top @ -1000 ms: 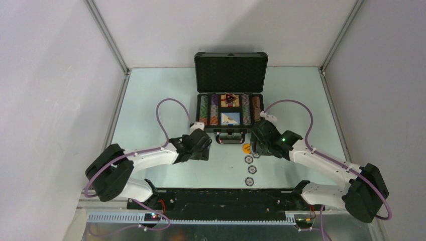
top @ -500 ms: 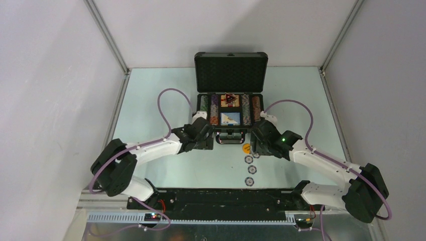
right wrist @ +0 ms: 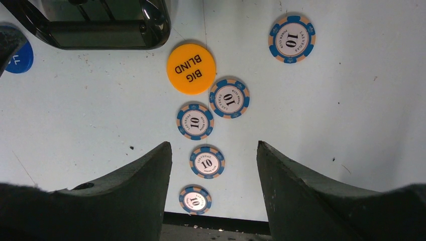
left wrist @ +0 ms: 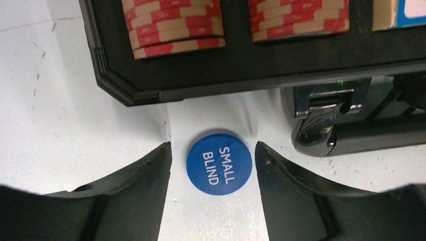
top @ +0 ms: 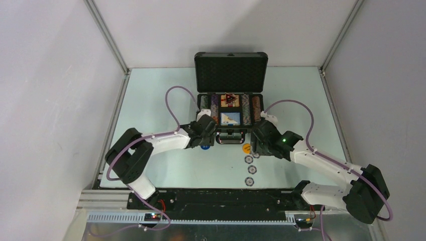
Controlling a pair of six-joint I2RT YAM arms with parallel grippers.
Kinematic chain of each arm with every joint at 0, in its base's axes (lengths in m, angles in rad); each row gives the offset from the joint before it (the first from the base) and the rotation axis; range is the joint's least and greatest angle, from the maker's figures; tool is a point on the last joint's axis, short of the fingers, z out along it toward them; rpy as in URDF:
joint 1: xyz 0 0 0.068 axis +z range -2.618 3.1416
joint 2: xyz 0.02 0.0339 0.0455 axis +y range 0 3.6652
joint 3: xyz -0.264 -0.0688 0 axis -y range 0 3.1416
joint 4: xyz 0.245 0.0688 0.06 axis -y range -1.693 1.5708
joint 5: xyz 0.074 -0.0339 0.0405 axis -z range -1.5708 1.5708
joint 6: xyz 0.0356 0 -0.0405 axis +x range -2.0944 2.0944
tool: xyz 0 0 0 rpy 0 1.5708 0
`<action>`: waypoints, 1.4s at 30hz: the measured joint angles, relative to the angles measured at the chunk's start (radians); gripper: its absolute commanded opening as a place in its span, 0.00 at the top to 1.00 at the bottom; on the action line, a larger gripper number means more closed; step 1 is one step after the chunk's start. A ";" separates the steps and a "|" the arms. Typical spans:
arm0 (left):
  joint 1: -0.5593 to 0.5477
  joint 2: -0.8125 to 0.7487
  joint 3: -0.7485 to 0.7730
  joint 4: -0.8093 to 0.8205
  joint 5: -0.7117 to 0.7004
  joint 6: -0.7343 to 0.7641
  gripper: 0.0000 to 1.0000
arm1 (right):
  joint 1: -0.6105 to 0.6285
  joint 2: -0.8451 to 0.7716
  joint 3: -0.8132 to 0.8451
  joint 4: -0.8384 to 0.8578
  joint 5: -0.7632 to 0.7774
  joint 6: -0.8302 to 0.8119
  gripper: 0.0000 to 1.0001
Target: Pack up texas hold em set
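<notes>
The dark briefcase [top: 206,96] lies open at the table's middle back, its lid [top: 230,72] upright, with rows of striped chips [left wrist: 173,25] and a card box [top: 231,118] inside. A blue "SMALL BLIND" button [left wrist: 219,162] lies flat on the table just before the case's front left corner. My left gripper [left wrist: 213,148] straddles it, open, with a gap on each side. My right gripper [right wrist: 214,150] hangs open over several blue "10" chips [right wrist: 207,161] and an orange "BIG BLIND" button [right wrist: 191,69] lying loose on the table.
The case's chrome latch [left wrist: 321,115] and black handle [right wrist: 95,30] jut toward the arms, between the two grippers. Another "10" chip [right wrist: 292,38] lies apart to the right. The table's near edge [right wrist: 221,221] runs just in front of the nearest chip [right wrist: 195,199].
My left arm has swung right and forward to the case's front left corner, and the blue button now shows beneath its gripper. The right arm has not moved.
</notes>
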 measured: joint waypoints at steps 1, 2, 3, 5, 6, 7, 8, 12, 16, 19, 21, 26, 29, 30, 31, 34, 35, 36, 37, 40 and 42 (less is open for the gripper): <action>0.000 0.006 0.006 0.003 -0.003 0.001 0.33 | 0.000 -0.002 0.000 0.000 0.000 0.000 0.33; 0.000 0.012 0.012 0.005 -0.010 0.003 0.33 | 0.000 -0.004 0.000 -0.001 0.000 0.000 0.33; 0.000 0.016 0.015 0.008 -0.011 0.006 0.33 | 0.000 -0.006 0.000 -0.001 0.000 0.000 0.33; 0.000 0.025 0.018 0.011 -0.014 0.010 0.33 | 0.000 -0.008 0.000 -0.003 0.000 0.000 0.33; 0.001 0.031 0.019 0.012 -0.014 0.010 0.34 | 0.000 -0.008 0.000 -0.006 0.000 0.000 0.33; 0.001 0.034 0.020 0.013 -0.014 0.010 0.34 | 0.000 -0.009 0.000 -0.008 0.000 0.000 0.33; 0.001 0.040 0.022 0.012 -0.015 0.011 0.34 | 0.000 -0.010 0.000 -0.010 0.000 0.000 0.33; 0.001 0.053 0.032 0.021 -0.018 0.018 0.34 | 0.000 -0.017 0.000 -0.015 0.000 0.000 0.33; 0.001 0.055 0.032 0.026 -0.020 0.018 0.36 | 0.000 -0.020 0.000 -0.016 0.000 0.000 0.33; 0.001 0.060 0.032 0.033 -0.031 0.019 0.39 | 0.000 -0.021 0.000 -0.016 0.000 0.000 0.33; 0.000 0.062 0.032 0.036 -0.037 0.018 0.40 | 0.000 -0.021 0.000 -0.017 0.001 0.000 0.33; 0.001 0.067 0.032 0.048 -0.048 0.019 0.44 | 0.000 -0.021 0.000 -0.023 0.006 0.000 0.33; 0.001 0.070 0.032 0.056 -0.051 0.020 0.47 | 0.000 -0.021 0.000 -0.023 0.006 0.000 0.33; 0.001 0.071 0.032 0.058 -0.051 0.020 0.48 | 0.000 -0.021 0.000 -0.023 0.006 0.000 0.33; 0.001 0.072 0.032 0.061 -0.052 0.020 0.48 | 0.000 -0.021 0.000 -0.023 0.006 0.000 0.33; 0.000 0.072 0.029 0.067 -0.054 0.019 0.49 | 0.000 -0.021 0.000 -0.023 0.006 0.000 0.33; 0.000 0.072 0.025 0.073 -0.057 0.018 0.49 | 0.000 -0.021 0.000 -0.023 0.006 0.000 0.33; 0.000 0.071 0.021 0.079 -0.061 0.018 0.49 | 0.000 -0.021 0.000 -0.023 0.006 0.000 0.33; -0.003 0.069 0.016 0.086 -0.064 0.017 0.49 | 0.000 -0.021 0.000 -0.023 0.006 0.000 0.33; -0.011 0.064 0.004 0.103 -0.074 0.017 0.49 | 0.000 -0.020 0.000 -0.022 0.006 0.000 0.33; -0.015 0.062 -0.004 0.114 -0.078 0.016 0.49 | 0.000 -0.019 0.000 -0.021 0.006 0.000 0.33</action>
